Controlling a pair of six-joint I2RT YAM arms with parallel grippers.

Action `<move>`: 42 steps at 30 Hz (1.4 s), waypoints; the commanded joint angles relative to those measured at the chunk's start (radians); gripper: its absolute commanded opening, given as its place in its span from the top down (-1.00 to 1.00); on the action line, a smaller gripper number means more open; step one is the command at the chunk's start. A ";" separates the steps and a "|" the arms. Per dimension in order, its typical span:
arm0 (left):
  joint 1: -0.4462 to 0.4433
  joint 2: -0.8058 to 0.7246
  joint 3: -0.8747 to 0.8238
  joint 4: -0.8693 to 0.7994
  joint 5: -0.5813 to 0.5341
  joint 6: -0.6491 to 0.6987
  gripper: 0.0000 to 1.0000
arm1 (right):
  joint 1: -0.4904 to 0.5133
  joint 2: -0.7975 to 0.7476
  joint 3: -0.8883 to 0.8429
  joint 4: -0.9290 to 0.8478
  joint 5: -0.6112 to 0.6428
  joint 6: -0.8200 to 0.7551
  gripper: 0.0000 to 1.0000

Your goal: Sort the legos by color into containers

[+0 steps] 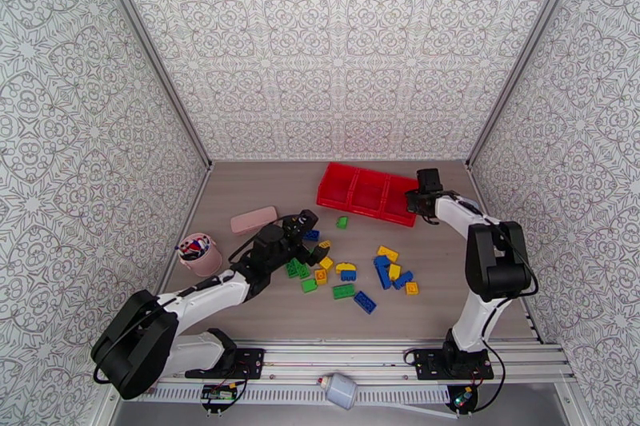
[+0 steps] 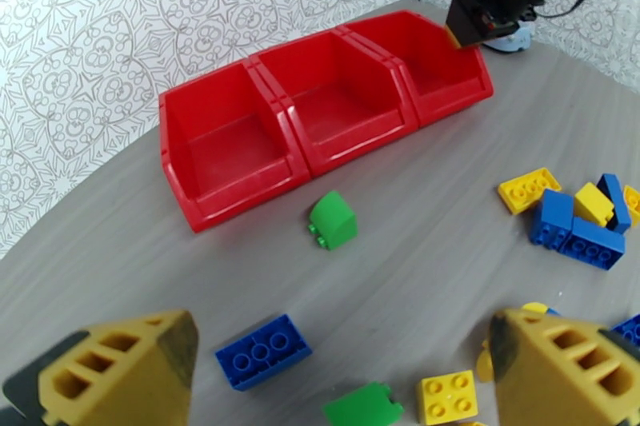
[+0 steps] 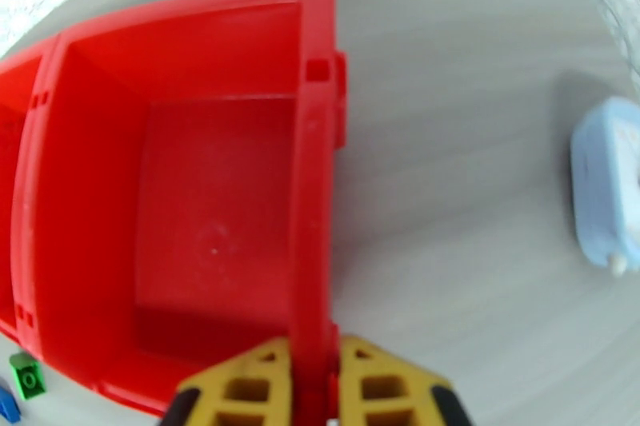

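Legos lie scattered on the table just in front of the containers. The right gripper is at the containers' right end, and the left gripper hangs over the bricks nearest them.

From the left wrist, its fingers stand wide apart, holding nothing. A green lego lies just before the containers.

From the right wrist, the right gripper is clamped on the containers' end wall.

No text, label, brand, number or sign can be read; the containers and the legos show only plain coloured plastic.
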 commanded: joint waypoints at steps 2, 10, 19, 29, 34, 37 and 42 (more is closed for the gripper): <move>-0.025 -0.044 -0.046 0.003 -0.007 -0.016 -0.99 | 0.038 0.071 0.107 -0.028 -0.100 -0.097 0.83; -0.065 -0.086 -0.137 0.080 -0.052 -0.060 -0.99 | 0.110 0.192 0.266 -0.081 -0.113 -0.153 0.83; -0.104 -0.157 -0.179 0.083 -0.052 -0.053 -0.99 | 0.136 0.118 0.257 -0.056 -0.137 -0.165 0.09; -0.169 -0.230 -0.209 0.041 -0.064 -0.066 -0.99 | 0.230 -0.160 -0.125 0.118 -0.279 -0.226 -0.48; -0.171 -0.239 -0.260 0.090 -0.066 -0.050 -0.99 | 0.319 -0.204 -0.222 0.116 -0.211 -0.203 -0.60; -0.172 -0.251 -0.263 0.065 -0.040 -0.034 -0.99 | 0.342 -0.237 -0.281 0.085 -0.187 -0.151 -0.63; -0.173 -0.252 -0.254 0.039 -0.011 -0.024 -0.99 | 0.352 -0.279 -0.333 -0.069 -0.109 -0.140 -0.65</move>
